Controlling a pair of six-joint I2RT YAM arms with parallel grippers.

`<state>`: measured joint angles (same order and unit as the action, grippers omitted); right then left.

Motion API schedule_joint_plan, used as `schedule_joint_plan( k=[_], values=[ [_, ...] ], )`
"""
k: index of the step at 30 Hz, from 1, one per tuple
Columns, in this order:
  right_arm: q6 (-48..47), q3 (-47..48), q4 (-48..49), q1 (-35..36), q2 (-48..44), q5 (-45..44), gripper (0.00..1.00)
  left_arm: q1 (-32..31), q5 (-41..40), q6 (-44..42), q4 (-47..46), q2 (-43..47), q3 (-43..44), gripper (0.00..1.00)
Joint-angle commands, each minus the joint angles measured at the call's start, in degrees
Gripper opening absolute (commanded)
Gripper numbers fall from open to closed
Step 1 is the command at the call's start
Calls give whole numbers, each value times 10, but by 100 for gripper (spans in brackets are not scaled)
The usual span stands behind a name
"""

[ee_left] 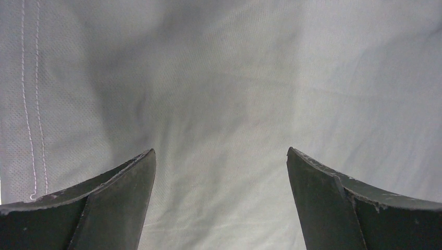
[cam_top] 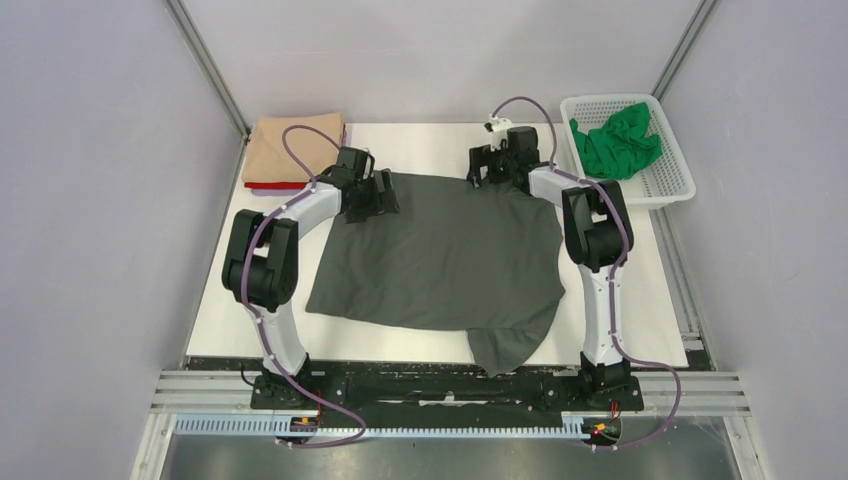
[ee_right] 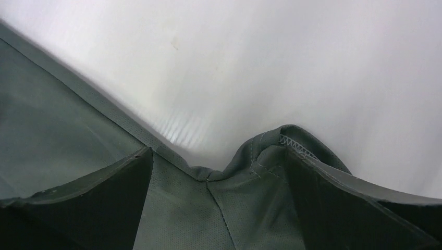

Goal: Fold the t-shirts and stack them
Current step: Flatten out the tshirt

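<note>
The dark grey t-shirt [cam_top: 440, 255] lies spread across the white table, with one part hanging over the near edge. My left gripper [cam_top: 370, 197] is open and stands over its far left corner; in the left wrist view [ee_left: 221, 151] grey cloth [ee_left: 229, 78] fills the frame between the fingers. My right gripper [cam_top: 495, 165] is open at the shirt's far right edge; in the right wrist view [ee_right: 218, 151] a puckered hem and seam [ee_right: 245, 182] lies between the fingers. A folded tan t-shirt [cam_top: 295, 148] lies on a red one [cam_top: 275, 186]. The green t-shirt [cam_top: 615, 140] lies crumpled. No lilac shirt is in view.
The white mesh basket [cam_top: 672, 178] at the back right holds the green shirt. The tan and red stack sits at the table's back left corner. Bare white table [ee_right: 292, 62] shows beyond the shirt's far edge. Grey walls stand on both sides.
</note>
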<state>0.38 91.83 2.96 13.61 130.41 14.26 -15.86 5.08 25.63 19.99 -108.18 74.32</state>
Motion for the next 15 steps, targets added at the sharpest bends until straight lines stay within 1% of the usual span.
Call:
schedule_joint_plan(
  k=[1,4,5,7,10,11,15],
  values=[
    [-100,60,-5,4,47,60,98,0,-2,20,1,25,-7,100],
    [-147,99,-9,4,55,122,98,-1,-4,21,3,26,-5,100],
    [-155,115,-18,4,53,125,98,0,-6,21,4,26,-3,100],
    [-139,143,-28,4,36,98,98,0,-14,20,7,26,6,100],
    [-102,141,-28,4,-19,49,98,0,-30,18,19,23,34,100],
    [-91,130,-29,5,-43,36,98,0,-38,18,22,22,43,100],
    [-46,58,-93,9,-132,-16,98,0,-76,31,43,7,79,100]
  ],
)
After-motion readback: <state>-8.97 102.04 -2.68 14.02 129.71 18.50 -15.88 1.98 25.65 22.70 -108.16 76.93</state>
